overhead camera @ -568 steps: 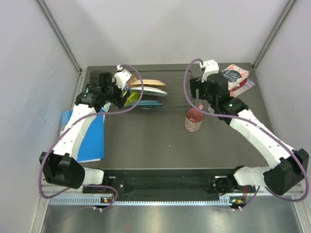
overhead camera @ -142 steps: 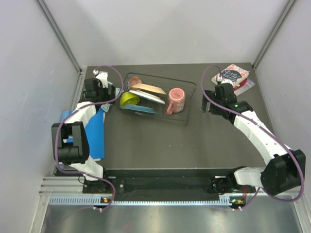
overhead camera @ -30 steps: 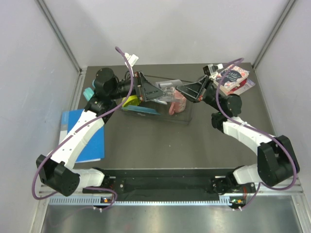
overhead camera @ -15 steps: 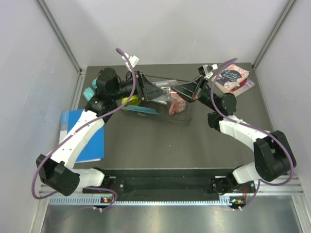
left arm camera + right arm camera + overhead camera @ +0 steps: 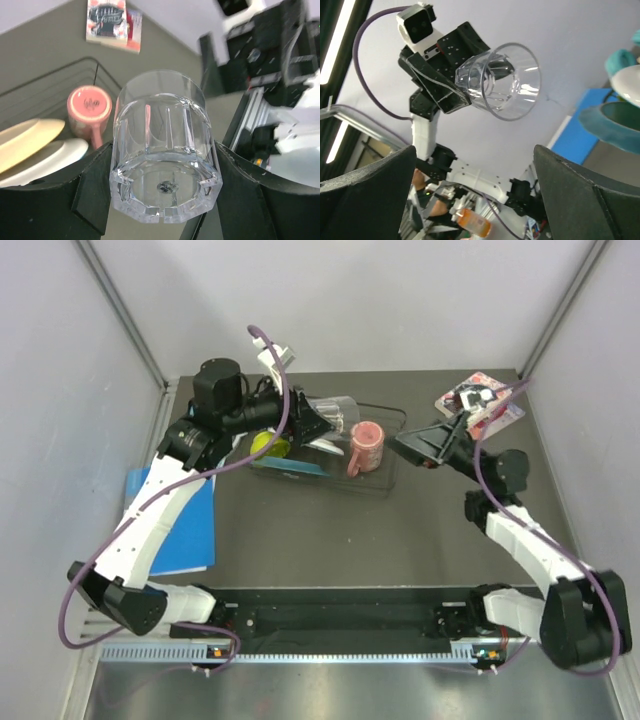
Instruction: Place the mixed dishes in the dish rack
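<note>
Right gripper (image 5: 408,444) back, glass (image 5: 335,416) above rack (image 5: 388,478)

The tumbler (image 5: 165,155) is clear and glossy, the pink mug (image 5: 365,447) glazed, the rack (image 5: 388,455) thin black wire, the tabletop (image 5: 330,540) matt.

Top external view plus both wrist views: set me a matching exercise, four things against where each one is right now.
1. clear faceted glass tumbler
2. pink floral mug
3. floral-covered books
4. blue folder

A. inside the black wire dish rack
B. far right corner of the table
C. between the fingers of the left gripper
D. flat by the table's left edge

Pairs: 1-C, 2-A, 3-B, 4-D.
</note>
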Robot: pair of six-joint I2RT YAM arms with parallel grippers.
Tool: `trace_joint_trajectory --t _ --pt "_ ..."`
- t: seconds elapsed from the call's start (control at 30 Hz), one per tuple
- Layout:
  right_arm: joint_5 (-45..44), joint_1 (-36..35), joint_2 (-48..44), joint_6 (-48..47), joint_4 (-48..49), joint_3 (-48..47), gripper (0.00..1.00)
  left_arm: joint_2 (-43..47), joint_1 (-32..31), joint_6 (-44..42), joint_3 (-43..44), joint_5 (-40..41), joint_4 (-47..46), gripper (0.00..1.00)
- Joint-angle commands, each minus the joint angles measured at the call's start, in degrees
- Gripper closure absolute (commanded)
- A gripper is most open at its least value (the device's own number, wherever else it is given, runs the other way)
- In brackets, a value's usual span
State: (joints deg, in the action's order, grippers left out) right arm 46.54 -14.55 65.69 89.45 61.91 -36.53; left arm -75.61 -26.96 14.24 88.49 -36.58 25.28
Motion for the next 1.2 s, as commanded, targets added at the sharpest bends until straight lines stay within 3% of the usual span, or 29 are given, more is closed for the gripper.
trace_joint_trajectory --t 0.0,0.13,0.2,0.37,0.57,0.97,1.17 --pt "6.36 8.81 -11.51 -13.46 -17.3 0.59 0.0 -2.77 -2.38 -12.45 6.51 0.81 9.95 1.0" --pt "3.83 10.68 -16.64 -27.64 -42.58 -4.07 0.0 -12.43 -7.31 -20.73 15.37 0.81 21.37 1.0" --pt "1.1 11.12 -19.79 -28.98 -43.71 -3.98 0.0 -19.61 -9.33 -24.41 19.86 0.19 29.1 1.0" --pt "0.31 11.38 -21.66 -33.45 -52.14 -5.74 0.0 -29.58 -10.65 -27.77 31.91 -0.95 35.89 1.0" --pt "-1.36 11.38 -23.76 -36.01 -56.28 -5.65 0.0 -35.83 -13.03 -30.15 36.76 1.15 40.11 1.0" --pt "-2.42 11.38 -25.44 -37.95 -59.45 -5.39 0.0 -40.74 -16.02 -31.2 33.06 10.56 35.11 1.0" --pt "-2.6 11.38 -26.23 -37.68 -59.89 -4.08 0.0 -45.57 -15.93 -33.75 37.63 12.23 36.68 1.0"
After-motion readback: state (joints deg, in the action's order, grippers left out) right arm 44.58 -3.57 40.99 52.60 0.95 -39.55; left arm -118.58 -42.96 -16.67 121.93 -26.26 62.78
